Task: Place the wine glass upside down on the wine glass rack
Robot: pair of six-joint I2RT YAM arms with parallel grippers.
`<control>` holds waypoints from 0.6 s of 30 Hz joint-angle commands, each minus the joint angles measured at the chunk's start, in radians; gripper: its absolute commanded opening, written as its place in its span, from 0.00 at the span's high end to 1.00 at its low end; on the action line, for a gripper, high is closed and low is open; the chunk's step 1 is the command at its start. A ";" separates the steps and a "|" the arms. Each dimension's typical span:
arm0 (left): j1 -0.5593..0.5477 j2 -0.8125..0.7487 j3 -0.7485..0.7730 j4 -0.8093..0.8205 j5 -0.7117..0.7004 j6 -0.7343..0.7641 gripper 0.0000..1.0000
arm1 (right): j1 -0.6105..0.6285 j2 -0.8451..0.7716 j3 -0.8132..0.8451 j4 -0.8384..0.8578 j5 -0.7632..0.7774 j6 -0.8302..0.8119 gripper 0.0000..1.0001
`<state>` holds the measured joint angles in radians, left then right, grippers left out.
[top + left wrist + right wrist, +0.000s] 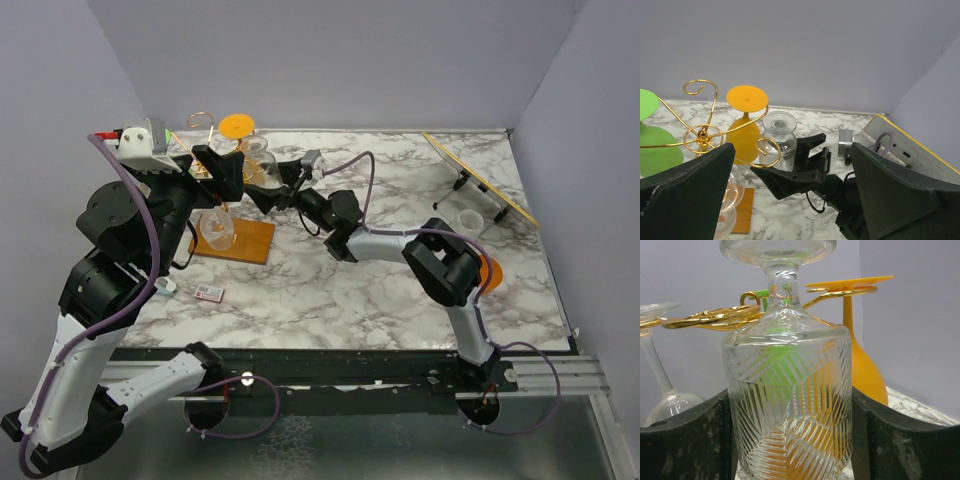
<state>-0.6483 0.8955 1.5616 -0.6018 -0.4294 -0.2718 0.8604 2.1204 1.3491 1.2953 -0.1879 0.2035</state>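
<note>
Wine glass [787, 365], the clear one cut with slanted ribs, is upside down with its foot on top. My right end effector [791, 395] is clamped on its bowl, a finger [685, 440] pressed against each side. On the overhead camera I see it at about 10 o'clock from the centre of the desk [400, 290]. It is up among the gold arms of the wine glass rack [702, 135], at roughly 12 o'clock from the wooden base [240, 242].

Through the right wrist camera a gold arm reaches the stem from 9 o'clock at stem height. I cannot tell whether the stem sits inside a curl or only beside it.

On the left wrist camera the orange glass [744, 122] hangs inverted at 10 o'clock of the wine glass. The green glass [652, 140] shows at the 9 o'clock edge. A plain clear glass [727, 200] hangs at 5 o'clock below the rack's hub, over the base.

My left end effector [792, 150] is spread wide, its fingers filling the 7 and 5 o'clock corners of its own view. It faces the rack from close by.

Overhead, a yellow-edged board [480, 180] stands propped at 2 o'clock on the desk. A small clear cup [468, 218] is just beside it. A small card [208, 292] lies at 7 o'clock of the base.
</note>
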 commanded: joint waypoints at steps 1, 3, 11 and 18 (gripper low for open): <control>-0.002 0.002 0.012 -0.013 0.026 -0.003 0.01 | 0.010 0.019 0.071 0.017 -0.058 -0.002 0.99; -0.001 0.000 0.008 -0.012 0.027 -0.004 0.01 | 0.011 0.027 0.088 0.002 -0.081 0.003 0.99; -0.001 -0.001 -0.001 -0.013 0.041 -0.007 0.01 | 0.010 0.053 0.136 -0.062 -0.133 0.027 0.99; 0.000 -0.001 -0.005 -0.013 0.040 -0.009 0.01 | 0.012 0.064 0.154 -0.083 -0.196 0.043 0.99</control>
<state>-0.6483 0.8978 1.5612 -0.6018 -0.4084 -0.2733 0.8639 2.1651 1.4475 1.1843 -0.3084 0.2306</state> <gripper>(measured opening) 0.988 0.735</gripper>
